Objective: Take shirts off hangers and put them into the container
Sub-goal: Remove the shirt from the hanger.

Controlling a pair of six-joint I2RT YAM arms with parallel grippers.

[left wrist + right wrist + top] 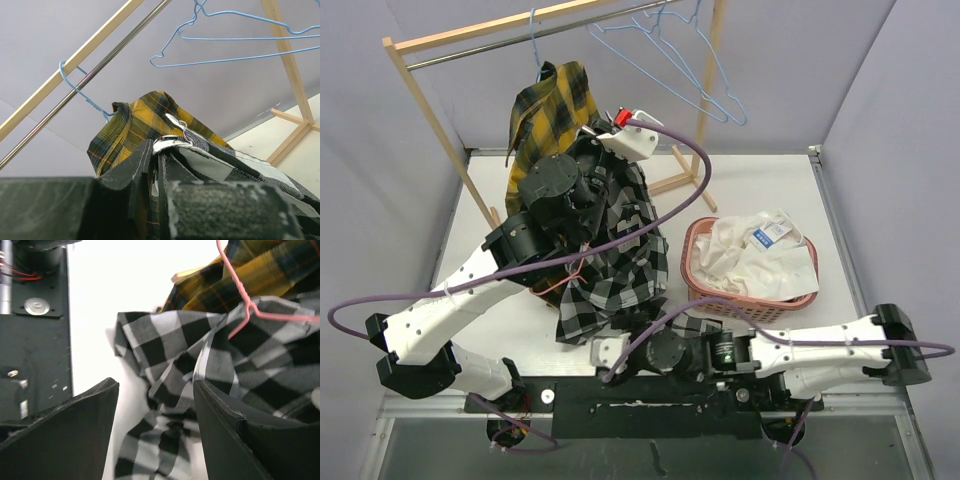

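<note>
Clamping check shirt (250, 167), left gripper (159, 152)

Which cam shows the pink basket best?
Top external: the whole pink basket sits right of the checked shirt, with the white shirt bundled inside. Neither wrist view shows it; both point at the checked shirt.

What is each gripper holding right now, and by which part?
The left gripper is shut on the black-and-white check shirt, pinching its upper edge, seemingly near the collar. The right gripper is open around that shirt's lower folds, gripping nothing.
</note>
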